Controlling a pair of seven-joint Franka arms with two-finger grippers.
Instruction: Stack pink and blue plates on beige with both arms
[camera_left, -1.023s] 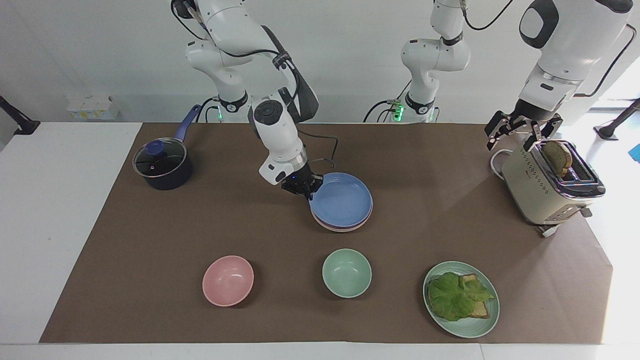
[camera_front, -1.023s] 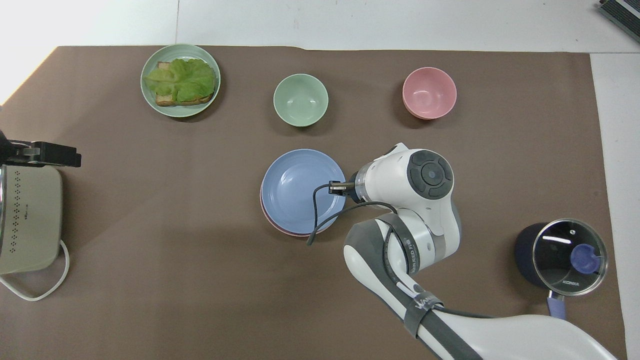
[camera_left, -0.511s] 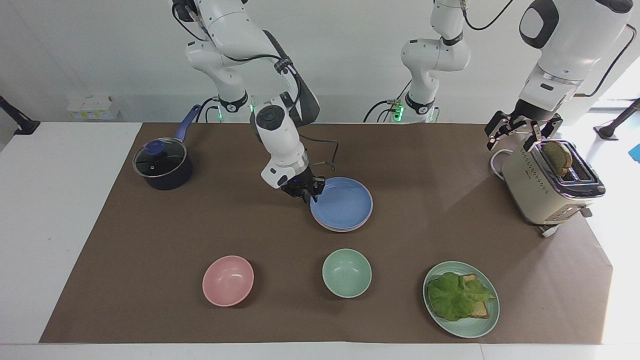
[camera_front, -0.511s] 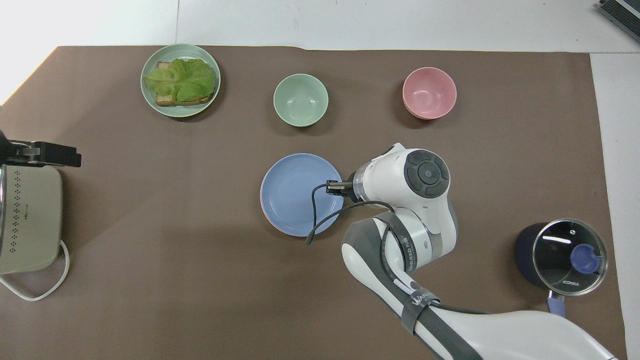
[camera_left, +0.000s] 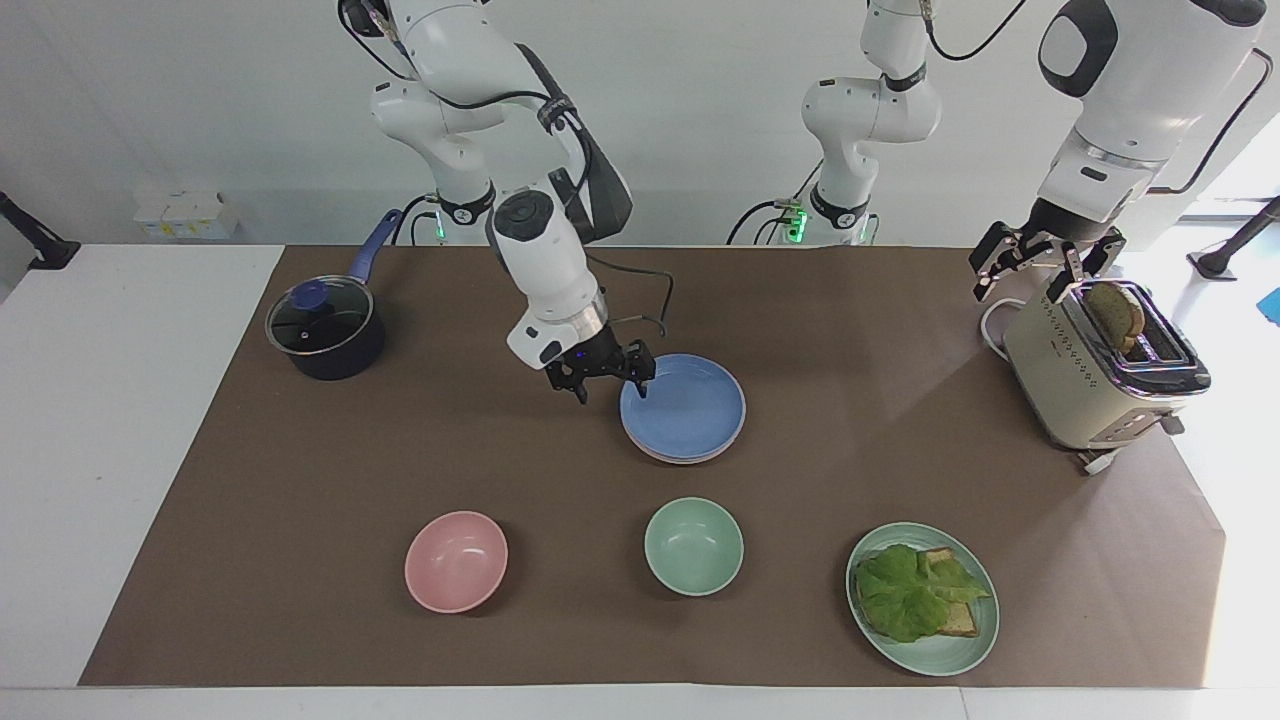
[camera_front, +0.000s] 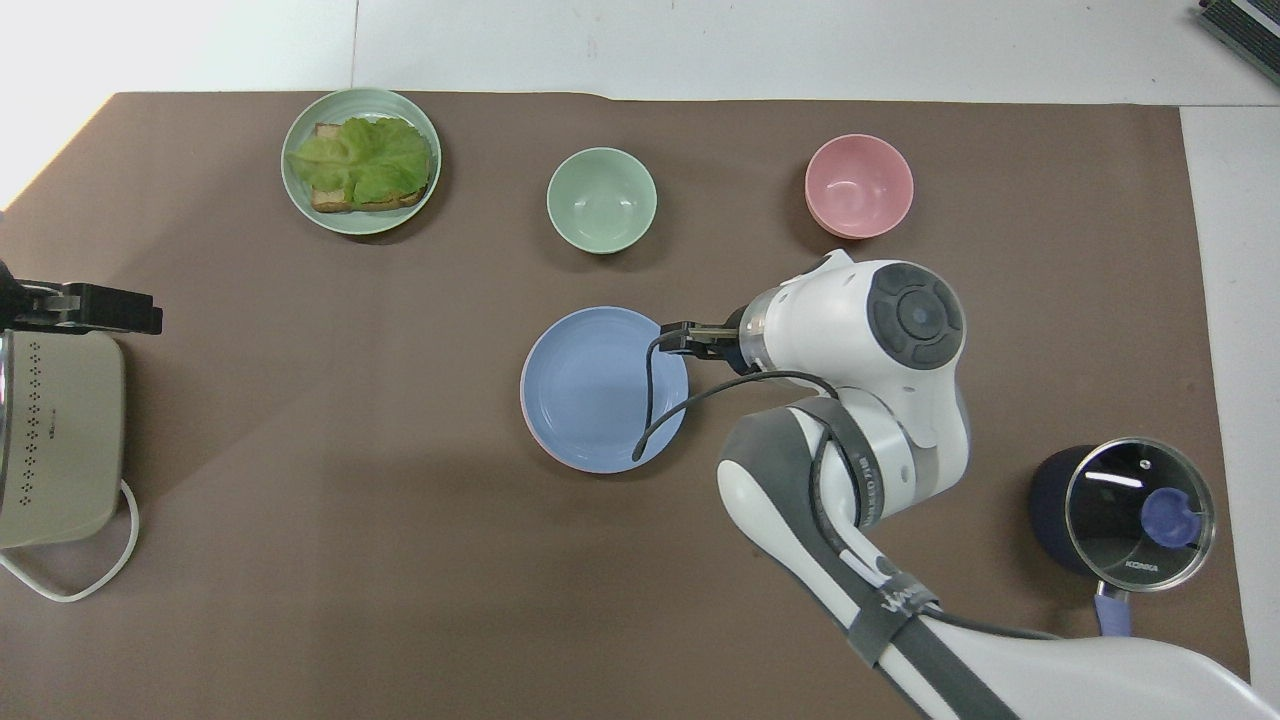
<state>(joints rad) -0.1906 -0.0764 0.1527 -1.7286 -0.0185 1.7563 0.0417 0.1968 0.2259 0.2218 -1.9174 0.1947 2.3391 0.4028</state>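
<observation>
The blue plate lies flat on top of a stack at mid-table. Under it, only a thin rim of the pink plate shows. The beige plate is hidden beneath them. My right gripper hangs open just off the blue plate's rim, toward the right arm's end of the table, and holds nothing. My left gripper waits open over the toaster, holding nothing.
A cream toaster with a slice of toast stands at the left arm's end. A dark lidded pot is at the right arm's end. A pink bowl, a green bowl and a green plate with lettuce and toast lie farther from the robots.
My right gripper has opened and let go of the blue plate, which settled flat onto the stack. The gripper drew back off the rim. The left arm has not moved.
</observation>
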